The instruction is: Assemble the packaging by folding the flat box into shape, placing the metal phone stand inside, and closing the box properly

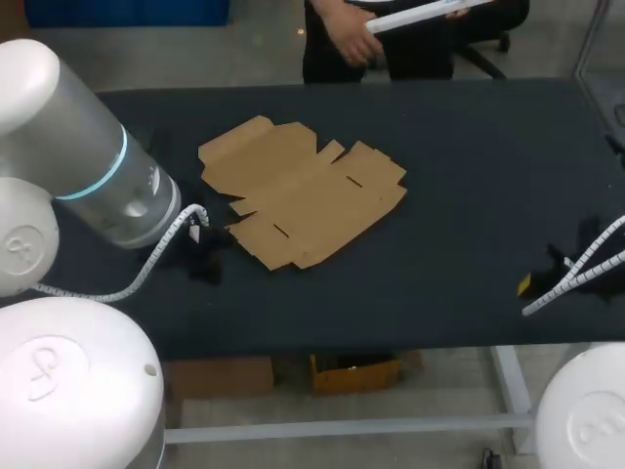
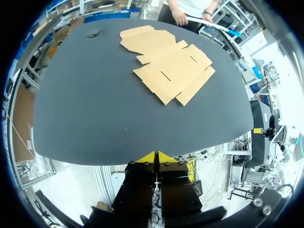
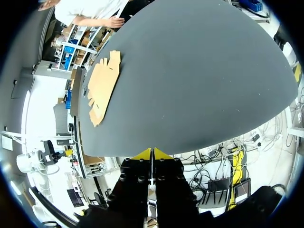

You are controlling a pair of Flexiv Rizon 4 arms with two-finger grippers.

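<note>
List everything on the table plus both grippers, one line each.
flat cardboard box: 1, brown, unfolded, lying flat on the table left of middle in the head view
small dark item: 1, black, on the table near a far corner, apart from the box; too small to identify
metal phone stand: 0 that I can make out
table: 1, black top, carries the box
left arm: 1, white and grey, comes in at the table's left
left gripper: 1, black with yellow tips, shut and empty, clear of the box
right gripper: 1, black with yellow tips, shut and empty, at the table's right side, far from the box
</note>
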